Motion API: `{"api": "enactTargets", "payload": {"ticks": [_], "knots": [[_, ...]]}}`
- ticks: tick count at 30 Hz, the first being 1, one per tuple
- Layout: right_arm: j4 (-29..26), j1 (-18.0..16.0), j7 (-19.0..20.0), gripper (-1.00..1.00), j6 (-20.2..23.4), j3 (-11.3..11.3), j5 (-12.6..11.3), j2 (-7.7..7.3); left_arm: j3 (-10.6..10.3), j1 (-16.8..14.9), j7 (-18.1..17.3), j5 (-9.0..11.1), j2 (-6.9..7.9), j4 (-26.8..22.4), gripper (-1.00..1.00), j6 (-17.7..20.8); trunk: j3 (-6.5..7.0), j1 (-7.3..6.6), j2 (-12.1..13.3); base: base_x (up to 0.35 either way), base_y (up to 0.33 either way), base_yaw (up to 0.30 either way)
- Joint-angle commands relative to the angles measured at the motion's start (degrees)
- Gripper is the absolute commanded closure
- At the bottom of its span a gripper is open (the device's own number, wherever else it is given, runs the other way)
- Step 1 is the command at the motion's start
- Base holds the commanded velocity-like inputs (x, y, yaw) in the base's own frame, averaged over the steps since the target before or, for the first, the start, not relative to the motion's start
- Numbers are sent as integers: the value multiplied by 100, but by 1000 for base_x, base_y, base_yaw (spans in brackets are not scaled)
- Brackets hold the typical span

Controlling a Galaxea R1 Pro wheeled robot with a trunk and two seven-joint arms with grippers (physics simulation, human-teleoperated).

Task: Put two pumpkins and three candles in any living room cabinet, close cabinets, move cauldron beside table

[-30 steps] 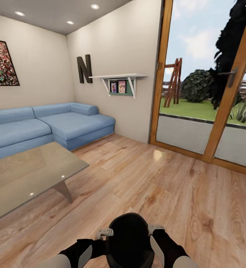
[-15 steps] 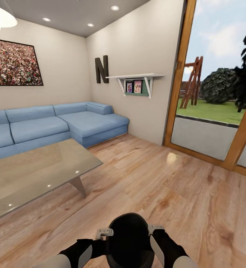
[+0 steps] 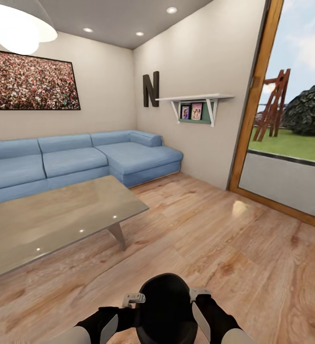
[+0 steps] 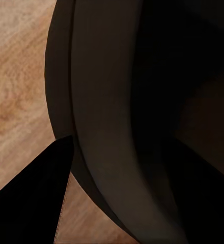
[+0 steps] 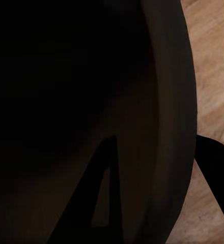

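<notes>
Cauldron: the black cauldron (image 3: 165,308) is sitting low in front of the robot's trunk, carried above the wooden floor (image 3: 234,258), with an arm pressing in on each side of it.
Left end effector: the left end effector (image 3: 132,300) is resting against the cauldron's left side near the rim; in the left wrist view a dark finger (image 4: 30,198) is lying just outside the cauldron's wall (image 4: 107,127), and I cannot tell how wide the jaws are standing.
Right end effector: the right end effector (image 3: 198,292) is sitting at the cauldron's right side; in the right wrist view one finger (image 5: 216,157) is showing outside the rim (image 5: 170,101) and a dark shape is lying inside the pot, so it looks to be straddling the wall, though I cannot tell whether it is clamping.
Surface: a glass-topped surface (image 3: 57,220) is standing ahead and to the left of the cauldron, well apart from it.
Sofa: a blue corner sofa (image 3: 81,160) is running along the walls beyond the surface.
Wall: a dark letter N (image 3: 151,89) and a white shelf (image 3: 195,99) are hanging far beyond the cauldron.
Door: a wood-framed glass door (image 3: 286,157) is standing ahead and to the right of the cauldron.
</notes>
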Motion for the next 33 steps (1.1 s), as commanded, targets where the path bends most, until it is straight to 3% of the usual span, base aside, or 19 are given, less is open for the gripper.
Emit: {"api": "enactTargets", "payload": {"ticks": [1,25,33], "knots": [[-51,-4,-49,100,5,28,146,-3,23,-3,5,-57,5,10,100,25,-5,-2,-3,0,0,247],[-51,-4,-49,100,5,28,146,-3,23,-3,5,-57,7,10,100,25,-5,-2,-3,0,0,241],[-51,-4,-49,100,-2,28,146,-3,23,-3,5,-57,5,10,100,25,-5,-2,-3,0,0,69]]}}
